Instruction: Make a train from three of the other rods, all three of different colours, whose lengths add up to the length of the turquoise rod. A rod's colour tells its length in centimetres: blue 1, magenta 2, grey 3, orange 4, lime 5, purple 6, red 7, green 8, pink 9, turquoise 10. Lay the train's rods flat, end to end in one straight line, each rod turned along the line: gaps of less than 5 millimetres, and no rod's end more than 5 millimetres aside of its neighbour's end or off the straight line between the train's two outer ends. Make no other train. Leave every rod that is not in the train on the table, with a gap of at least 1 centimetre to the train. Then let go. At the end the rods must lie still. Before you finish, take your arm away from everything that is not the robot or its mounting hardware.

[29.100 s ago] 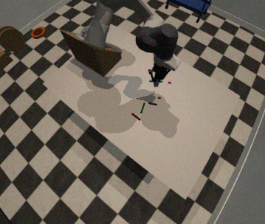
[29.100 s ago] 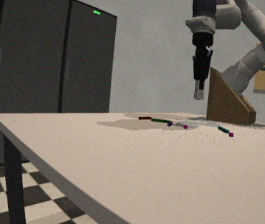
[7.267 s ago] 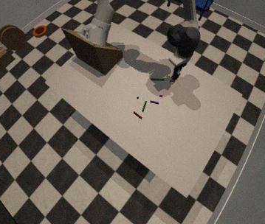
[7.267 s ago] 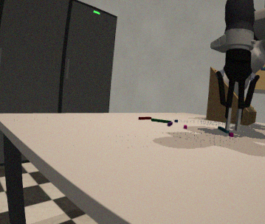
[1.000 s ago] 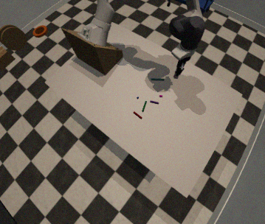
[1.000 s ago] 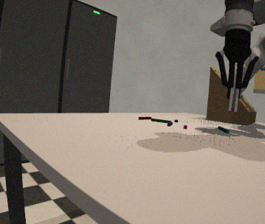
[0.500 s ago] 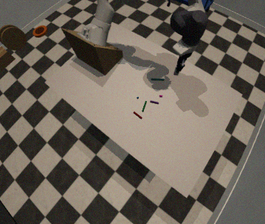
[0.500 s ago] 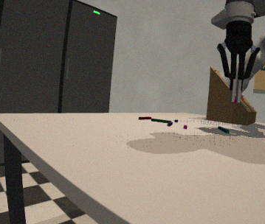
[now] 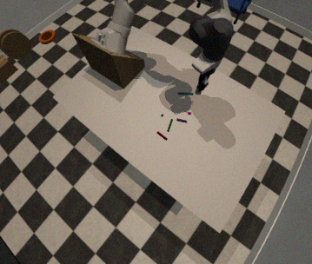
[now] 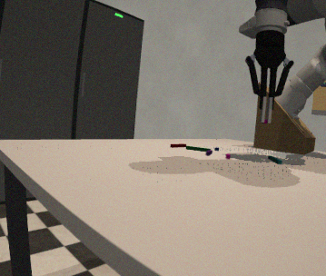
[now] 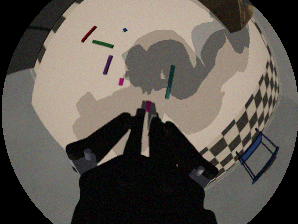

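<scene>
Gripper (image 9: 200,91) (image 10: 266,121) (image 11: 147,107) is clenched upon a small magenta piece (image 10: 266,122) (image 11: 148,106), which is held above the pale, matt table (image 9: 175,174) (image 10: 129,204) (image 11: 52,95). Nearest on the table lies the long, straight turquoise rod (image 9: 185,94) (image 10: 275,160) (image 11: 170,82). Farther out are a short magenta block (image 9: 189,113) (image 10: 228,156) (image 11: 121,81), the purple rod (image 9: 182,121) (image 10: 209,152) (image 11: 108,65), a tiny blue cube (image 9: 162,115) (image 10: 216,149) (image 11: 125,30), the slim green rod (image 9: 169,125) (image 10: 198,149) (image 11: 103,44) and the red rod (image 9: 162,135) (image 10: 178,145) (image 11: 89,34), all lying apart. Beyond stands a wedge-shaped brown block (image 9: 110,65) (image 10: 274,132) (image 11: 227,12).
</scene>
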Controlling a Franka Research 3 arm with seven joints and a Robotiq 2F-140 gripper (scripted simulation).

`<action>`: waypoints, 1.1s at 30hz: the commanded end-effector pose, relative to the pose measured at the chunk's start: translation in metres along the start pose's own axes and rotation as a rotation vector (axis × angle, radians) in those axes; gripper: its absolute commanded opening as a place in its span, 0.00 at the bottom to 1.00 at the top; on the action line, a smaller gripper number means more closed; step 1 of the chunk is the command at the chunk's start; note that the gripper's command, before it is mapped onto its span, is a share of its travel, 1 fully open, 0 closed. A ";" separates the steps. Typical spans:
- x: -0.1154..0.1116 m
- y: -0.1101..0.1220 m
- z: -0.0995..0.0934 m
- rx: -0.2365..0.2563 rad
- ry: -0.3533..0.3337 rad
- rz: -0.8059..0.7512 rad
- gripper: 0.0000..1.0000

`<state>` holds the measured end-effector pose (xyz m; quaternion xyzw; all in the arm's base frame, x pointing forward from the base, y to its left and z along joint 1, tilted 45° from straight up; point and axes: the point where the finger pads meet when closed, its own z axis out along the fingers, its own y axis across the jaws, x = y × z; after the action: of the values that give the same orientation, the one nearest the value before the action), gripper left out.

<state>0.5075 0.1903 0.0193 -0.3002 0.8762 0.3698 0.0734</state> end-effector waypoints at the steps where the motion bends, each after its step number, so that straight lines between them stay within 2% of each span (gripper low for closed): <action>1: 0.012 -0.012 0.001 0.006 -0.005 -0.167 0.03; 5: 0.020 -0.019 0.000 0.006 -0.004 -0.196 0.03; 8: 0.042 -0.035 0.000 0.008 -0.003 -0.272 0.03; 20: 0.093 -0.066 0.001 0.006 -0.003 -0.449 0.03; 22: 0.093 -0.066 0.001 0.006 -0.003 -0.449 0.03; 24: 0.110 -0.074 0.001 0.005 -0.003 -0.506 0.03; 33: 0.150 -0.090 0.003 0.001 -0.006 -0.641 0.03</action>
<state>0.4470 0.0796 -0.0818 -0.5023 0.7783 0.3395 0.1635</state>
